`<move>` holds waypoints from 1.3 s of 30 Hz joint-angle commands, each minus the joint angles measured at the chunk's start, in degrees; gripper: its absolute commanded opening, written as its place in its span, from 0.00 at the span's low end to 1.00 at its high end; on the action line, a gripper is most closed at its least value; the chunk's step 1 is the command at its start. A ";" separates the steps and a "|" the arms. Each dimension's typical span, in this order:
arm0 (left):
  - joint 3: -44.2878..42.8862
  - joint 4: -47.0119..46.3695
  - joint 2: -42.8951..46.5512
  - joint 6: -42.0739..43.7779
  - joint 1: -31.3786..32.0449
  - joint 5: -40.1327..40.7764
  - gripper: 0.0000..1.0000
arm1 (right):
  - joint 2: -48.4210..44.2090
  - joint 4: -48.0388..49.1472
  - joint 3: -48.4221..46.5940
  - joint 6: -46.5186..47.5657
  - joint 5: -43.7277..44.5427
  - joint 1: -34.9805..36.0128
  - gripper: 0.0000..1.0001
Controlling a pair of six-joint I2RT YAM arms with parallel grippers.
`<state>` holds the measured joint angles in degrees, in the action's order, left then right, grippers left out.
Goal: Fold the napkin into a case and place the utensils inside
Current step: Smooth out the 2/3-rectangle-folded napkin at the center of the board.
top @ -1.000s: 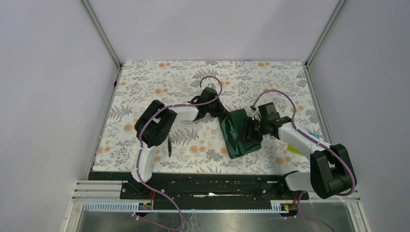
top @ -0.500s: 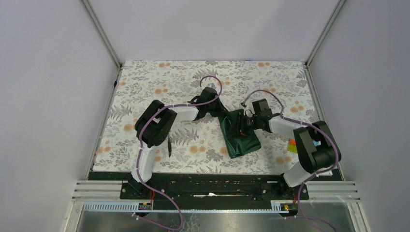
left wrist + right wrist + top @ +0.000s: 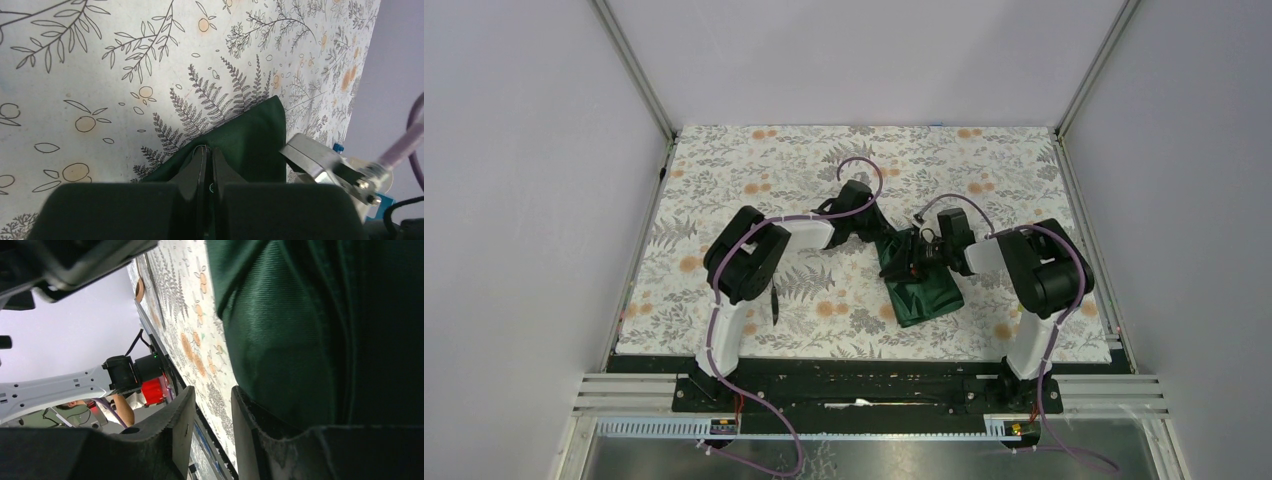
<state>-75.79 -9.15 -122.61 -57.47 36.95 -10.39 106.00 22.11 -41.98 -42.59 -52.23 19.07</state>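
The left end effector [image 3: 205, 150], arm stretched low to the worktop's [image 3: 744, 170] middle, is clamped on the far-left corner of the dark green soft cloth napkin [image 3: 924, 295], whose long axis runs toward the near edge. The right end effector [image 3: 212, 392] lies sideways across the napkin's middle, its 2 fingers slightly apart beside the cloth.

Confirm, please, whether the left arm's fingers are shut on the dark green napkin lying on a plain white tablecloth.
Not quite: the left wrist view shows the tablecloth printed with grey ferns and orange fruit, not plain white. The left fingers are indeed shut on the dark green napkin.
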 commanded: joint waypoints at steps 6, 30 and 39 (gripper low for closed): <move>-1.54 -4.19 3.99 0.40 -1.48 -5.54 0.40 | 4.04 3.90 0.91 0.71 -0.16 -0.26 0.36; 8.47 -28.07 -2.17 -3.95 -5.14 -23.04 0.00 | -0.41 -7.36 -3.64 6.25 1.96 -0.26 0.36; 10.36 -22.68 -2.55 -0.20 -6.01 -19.38 0.00 | -18.66 -34.34 -10.46 18.55 13.17 -0.26 0.58</move>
<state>-66.81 -30.13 -125.27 -59.72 31.70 -31.27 96.49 1.10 -48.21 -31.70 -45.98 19.05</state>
